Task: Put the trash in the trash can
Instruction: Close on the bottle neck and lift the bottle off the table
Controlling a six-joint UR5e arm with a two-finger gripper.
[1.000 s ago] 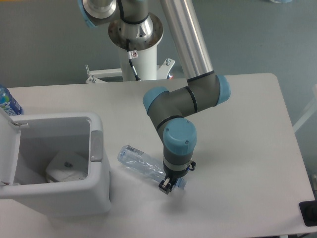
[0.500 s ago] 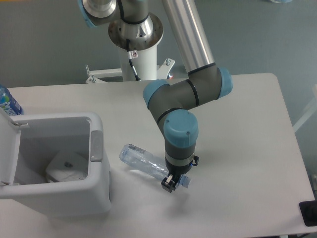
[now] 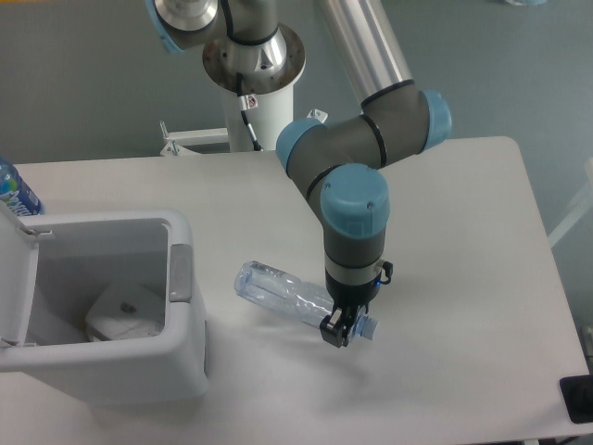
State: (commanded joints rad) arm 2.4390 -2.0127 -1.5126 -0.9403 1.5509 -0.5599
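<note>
Gripping the neck of a crushed clear plastic bottle (image 3: 283, 290) near its pale blue cap (image 3: 367, 327), the hand (image 3: 338, 329) points down over the middle of the white worktop (image 3: 463, 241). Toward the worktop's left edge stands the open white trash can (image 3: 185, 352), well apart from the bottle.
</note>
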